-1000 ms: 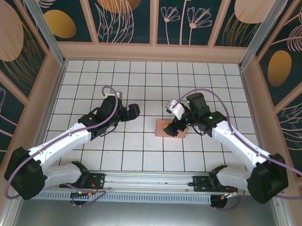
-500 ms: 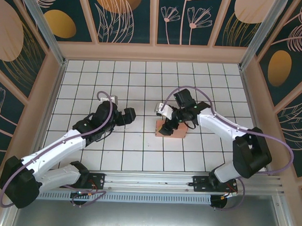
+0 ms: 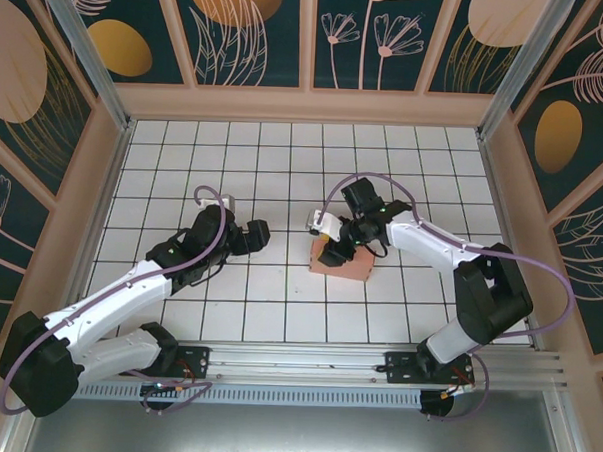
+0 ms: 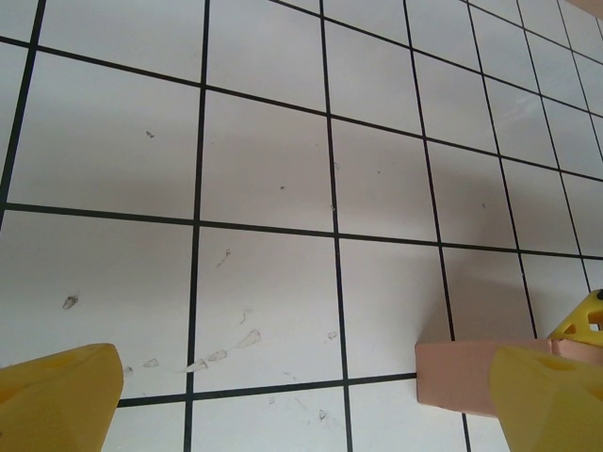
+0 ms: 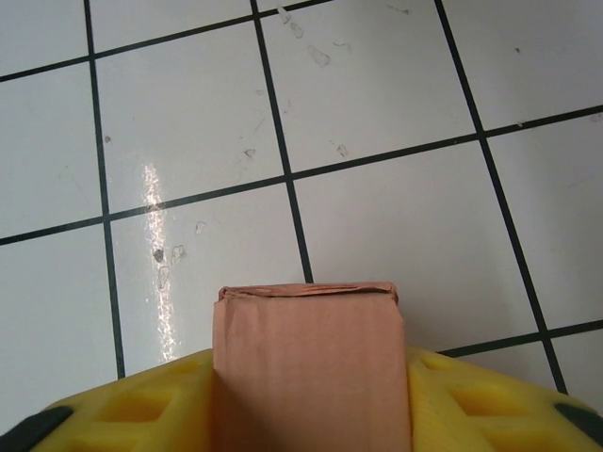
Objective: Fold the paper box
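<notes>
Box (image 3: 354, 267) is lying flat on the tiles (image 3: 278, 315), just right of the middle. It is being pinched across its width by the right gripper (image 3: 332, 251). In the right wrist view the box (image 5: 307, 330) is being pressed on both sides by the yellow fingers (image 5: 141, 414). The left gripper (image 3: 263, 230) is being held spread wide, to the left of the box and apart from it, with bare tile between its fingers (image 4: 57, 395).

Several risks are being run here. The card is thin, so its walls are likely to be buckled or creased if the squeeze is being tightened further. The grip is being taken at one end, so the box may be tilted or swung when it is being lifted. The far end is looking loosely tucked, and a flap could be sprung open. With the left gripper lending no support, the box could also be dragged across the smooth tiles.
</notes>
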Available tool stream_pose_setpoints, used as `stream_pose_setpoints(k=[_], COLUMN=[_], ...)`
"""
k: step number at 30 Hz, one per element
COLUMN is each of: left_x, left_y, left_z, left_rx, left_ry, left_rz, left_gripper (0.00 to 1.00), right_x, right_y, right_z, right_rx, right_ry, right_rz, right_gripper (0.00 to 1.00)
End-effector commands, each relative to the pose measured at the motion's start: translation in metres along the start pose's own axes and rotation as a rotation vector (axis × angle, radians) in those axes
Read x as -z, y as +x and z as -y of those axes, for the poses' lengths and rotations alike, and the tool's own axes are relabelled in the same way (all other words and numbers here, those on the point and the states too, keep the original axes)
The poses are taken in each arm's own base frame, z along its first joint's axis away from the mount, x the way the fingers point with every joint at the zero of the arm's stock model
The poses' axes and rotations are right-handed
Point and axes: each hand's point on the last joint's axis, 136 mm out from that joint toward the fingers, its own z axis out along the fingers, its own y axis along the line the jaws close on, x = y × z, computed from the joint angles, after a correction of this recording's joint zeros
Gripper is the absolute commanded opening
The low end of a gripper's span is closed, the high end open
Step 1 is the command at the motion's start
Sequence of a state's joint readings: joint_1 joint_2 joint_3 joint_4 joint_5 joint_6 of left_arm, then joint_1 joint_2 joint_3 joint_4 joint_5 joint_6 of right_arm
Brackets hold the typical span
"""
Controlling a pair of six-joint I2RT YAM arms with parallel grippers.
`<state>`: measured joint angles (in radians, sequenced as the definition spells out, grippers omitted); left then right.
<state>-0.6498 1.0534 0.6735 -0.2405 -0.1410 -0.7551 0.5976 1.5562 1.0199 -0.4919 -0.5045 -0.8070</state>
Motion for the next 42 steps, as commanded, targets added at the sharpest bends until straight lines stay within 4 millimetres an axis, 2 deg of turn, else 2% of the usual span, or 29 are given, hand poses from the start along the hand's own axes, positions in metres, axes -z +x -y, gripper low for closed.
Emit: stream_pose_setpoints(k=[1,6,11,13,17,21,23,28,35,38,42], left_x=[-0.002,-0.004,-0.006,-0.008,-0.016,-0.021,-0.022,-0.022,-0.024,-0.024,-0.020], left_y=[0.002,0.003,0.002,0.004,0.011,0.013,0.013,0.013,0.014,0.012,0.007], left_z=[-0.009,-0.011,-0.014,-0.015,-0.023,-0.020,-0.020,-0.021,-0.021,-0.020,-0.022], left_rx=[-0.006,-0.008,-0.001,0.006,0.043,0.054,0.048,0.045,0.042,0.040,0.029], left_ry=[-0.034,-0.046,-0.059,-0.062,-0.073,-0.052,-0.057,-0.065,-0.066,-0.066,-0.075], left_rz=[-0.001,0.000,0.007,0.009,0.004,-0.010,-0.011,-0.012,-0.019,-0.014,0.015], left_gripper=[0.98,0.98,0.99,0.98,0.98,0.99,0.99,0.99,0.99,0.98,0.98], right_x=[0.005,0.013,0.035,0.049,0.075,0.080,0.077,0.063,0.028,0.017,0.020], right_y=[-0.004,-0.004,-0.007,-0.011,-0.008,-0.006,-0.009,-0.001,0.014,0.019,0.007], right_z=[0.006,0.024,0.066,0.086,0.125,0.144,0.149,0.159,0.161,0.159,0.153], right_rx=[0.007,0.009,0.020,0.010,-0.015,0.022,0.063,0.138,0.103,0.089,0.044], right_ry=[0.032,0.139,0.404,0.538,0.786,0.922,0.972,1.110,1.082,1.064,1.033], right_rz=[-0.018,-0.043,-0.075,-0.061,-0.107,-0.125,-0.112,-0.178,-0.194,-0.185,-0.094], right_gripper=[0.46,0.43,0.45,0.46,0.45,0.44,0.43,0.44,0.48,0.57,0.84])
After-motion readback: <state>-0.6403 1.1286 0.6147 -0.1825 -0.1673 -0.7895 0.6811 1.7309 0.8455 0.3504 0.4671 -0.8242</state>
